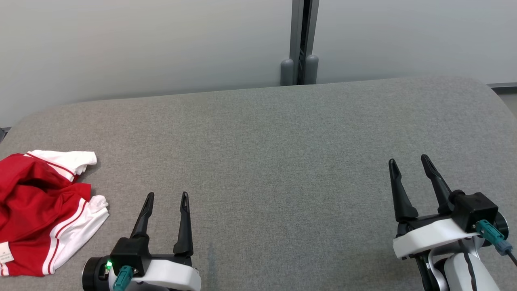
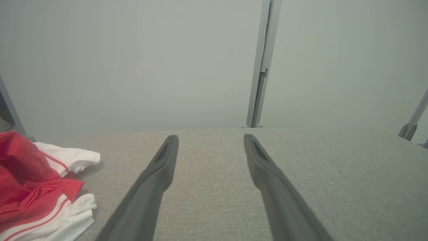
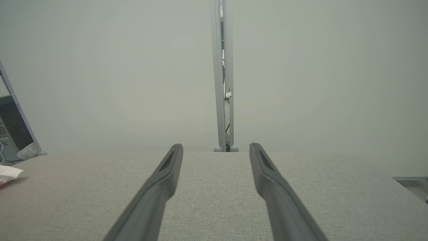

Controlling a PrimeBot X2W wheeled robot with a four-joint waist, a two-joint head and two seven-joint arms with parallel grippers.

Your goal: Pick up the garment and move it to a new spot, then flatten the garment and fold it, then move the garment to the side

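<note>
The left gripper [image 1: 167, 194] stands over the near edge of the table [image 1: 282, 133], toward its left end, with both dark fingers pointing at the far edge. Its jaws are spread wide with nothing between them; the left wrist view shows bare grey fabric in the gap. The right gripper [image 1: 408, 158] stands over the near edge toward the right end, angled slightly to the left. Its jaws are likewise spread wide and hold nothing. The garment [image 1: 36, 202], red with white striped trim and white cuffs, lies crumpled at the left edge of the table, just to the left of the left gripper and apart from it. Part of the garment is cut off by the frame, and a small white label shows at its near end. The garment is well apart from the right gripper. The table is covered in grey woven fabric and has rounded far corners. Pale wall panels rise behind the far edge, joined by a grey upright post [image 1: 301, 40].
</note>
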